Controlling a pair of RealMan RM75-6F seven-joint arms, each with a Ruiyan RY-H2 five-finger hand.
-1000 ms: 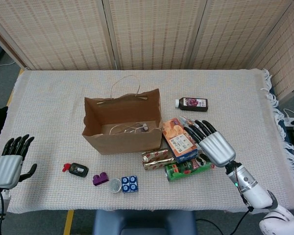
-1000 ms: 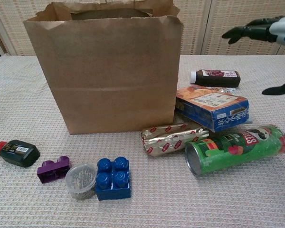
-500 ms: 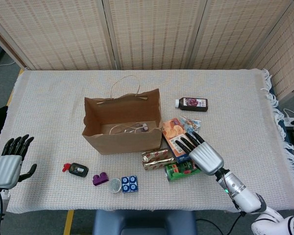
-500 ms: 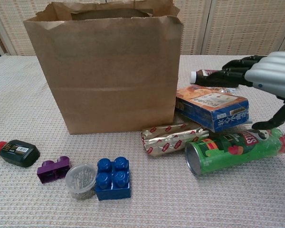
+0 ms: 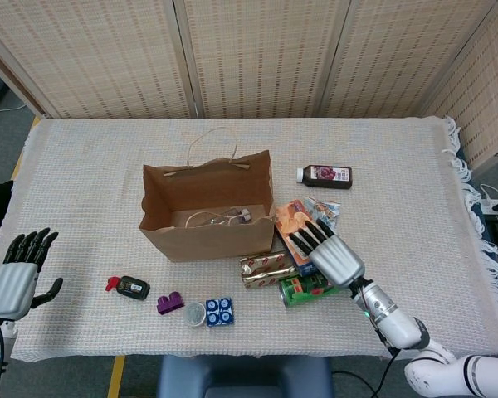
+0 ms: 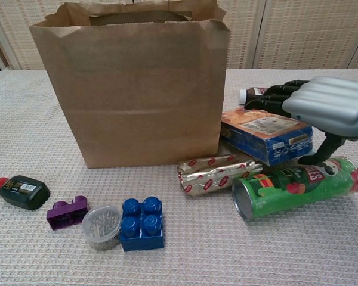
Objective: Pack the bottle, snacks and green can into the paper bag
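Observation:
The brown paper bag (image 5: 207, 211) (image 6: 134, 83) stands upright with its mouth open. To its right lie a blue and orange snack box (image 5: 292, 225) (image 6: 265, 134), a gold-wrapped snack (image 5: 266, 267) (image 6: 218, 173) and the green can (image 5: 305, 291) (image 6: 292, 187) on its side. A dark bottle (image 5: 325, 175) (image 6: 258, 93) lies further back. My right hand (image 5: 328, 253) (image 6: 325, 107) hovers over the box and can with fingers spread and nothing in it; its thumb tip is close above the can. My left hand (image 5: 17, 278) stays open at the table's front left, holding nothing.
In front of the bag lie a small black bottle with a red cap (image 5: 131, 288) (image 6: 22, 192), a purple brick (image 5: 170, 303) (image 6: 67, 213), a clear jar (image 5: 196, 313) (image 6: 102, 226) and a blue brick (image 5: 220, 312) (image 6: 142, 223). A fringed cloth edge (image 5: 473, 207) marks the table's right side.
My right hand has moved left toward the bag and lower, from beside the snacks to over the box and can. Nothing on the table has shifted; the left hand is still.

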